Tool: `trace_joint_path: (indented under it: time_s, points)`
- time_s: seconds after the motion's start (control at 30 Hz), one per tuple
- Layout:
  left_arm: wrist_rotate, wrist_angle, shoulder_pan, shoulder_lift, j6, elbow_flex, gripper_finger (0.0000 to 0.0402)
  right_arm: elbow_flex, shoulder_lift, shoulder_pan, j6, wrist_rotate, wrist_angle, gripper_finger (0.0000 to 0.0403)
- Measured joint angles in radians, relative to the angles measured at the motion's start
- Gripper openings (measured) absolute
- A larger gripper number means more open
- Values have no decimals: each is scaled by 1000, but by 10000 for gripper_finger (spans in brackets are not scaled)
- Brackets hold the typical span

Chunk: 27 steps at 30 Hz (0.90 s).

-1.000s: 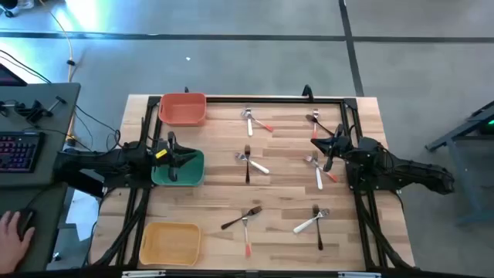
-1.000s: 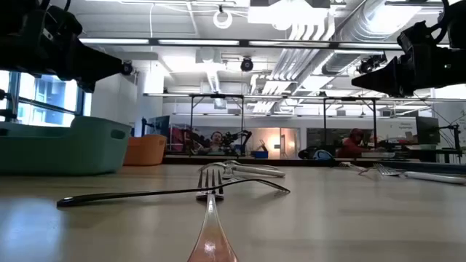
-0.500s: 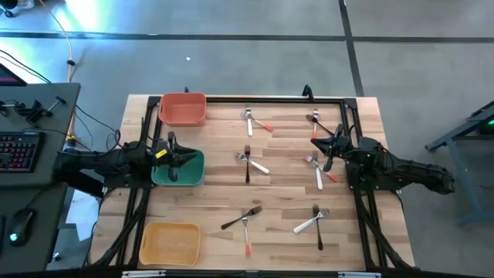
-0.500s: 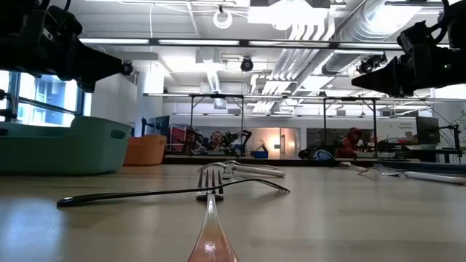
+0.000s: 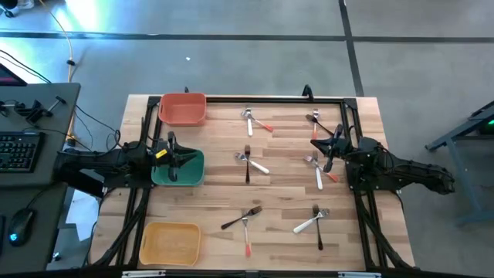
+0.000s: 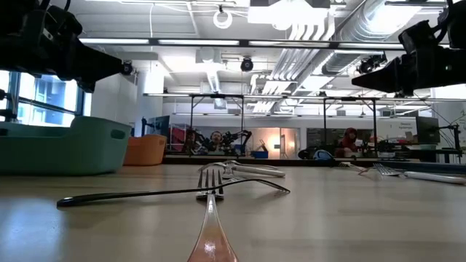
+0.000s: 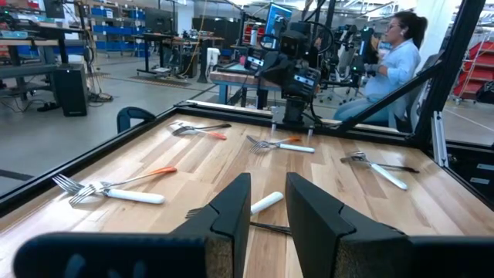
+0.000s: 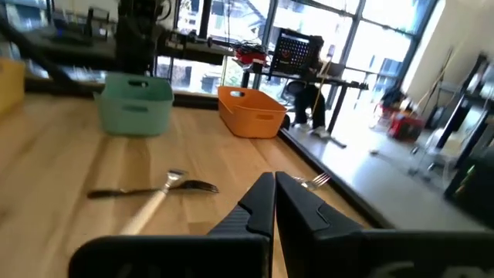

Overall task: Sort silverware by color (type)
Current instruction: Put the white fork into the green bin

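Observation:
Forks and spoons lie on the wooden table in several small crossed clusters. Some are all black, others have white or orange handles. My left gripper hangs level over the teal bin at the table's left. Its fingers stand a little apart with nothing between them. My right gripper hangs level at the table's right, above the silverware and clear of it. Its fingers are shut and hold nothing.
An orange bin stands at the far left and a yellow bin at the near left. A black frame runs along the table's edges. A black fork and an orange-handled fork lie near the front. A person sits beyond the right side.
My right gripper has rolled a little about the line it points along, without leaving its place. A person's hand at the mouse, left of the table, has drawn away.

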<state>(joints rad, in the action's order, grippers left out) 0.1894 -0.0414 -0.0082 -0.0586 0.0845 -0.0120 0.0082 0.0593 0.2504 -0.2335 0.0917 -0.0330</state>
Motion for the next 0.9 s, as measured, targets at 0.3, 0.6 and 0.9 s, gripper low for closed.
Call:
trace_joint_path:
  time_s: [0.3, 0.6, 0.9]
  points:
    - [0, 0, 0, 0, 0, 0, 74, 0, 0, 0, -6, -3, 1, 0]
    - [0, 0, 0, 0, 0, 0, 74, 0, 0, 0, -76, -3, 1, 0]
    - [0, 0, 0, 0, 0, 0, 74, 0, 0, 0, -68, 4, -82, 0]
